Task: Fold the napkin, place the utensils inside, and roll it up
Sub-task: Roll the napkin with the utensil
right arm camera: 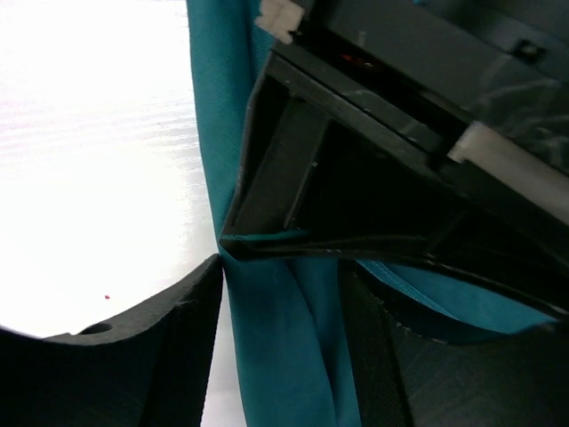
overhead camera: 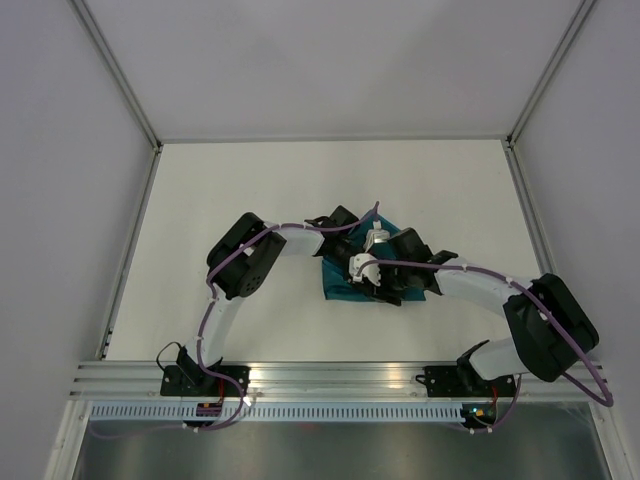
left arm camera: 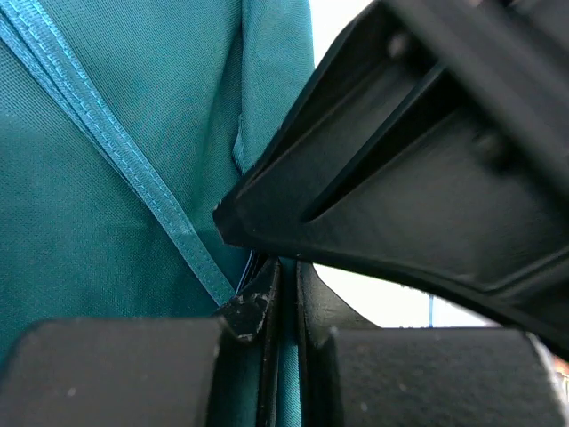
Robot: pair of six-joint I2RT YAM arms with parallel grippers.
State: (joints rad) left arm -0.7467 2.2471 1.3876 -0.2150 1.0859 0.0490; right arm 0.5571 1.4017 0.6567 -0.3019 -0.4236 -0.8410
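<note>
The teal napkin (overhead camera: 338,287) lies folded and mostly flat at the table's middle. Both grippers meet over it. My left gripper (overhead camera: 352,232) comes from the left; in its wrist view its jaws (left arm camera: 286,277) are nearly together with a thin layer of teal cloth (left arm camera: 89,178) pinched between them. My right gripper (overhead camera: 368,268) comes from the right; its fingers (right arm camera: 284,285) straddle a thick fold of napkin (right arm camera: 284,356) that fills the gap. Each gripper's black body crowds the other's view. No utensils show; they are hidden or out of view.
White tabletop (overhead camera: 250,190) surrounds the napkin, bounded by grey walls on three sides and an aluminium rail (overhead camera: 330,375) at the near edge. A stitched hem (left arm camera: 133,169) runs diagonally across the cloth.
</note>
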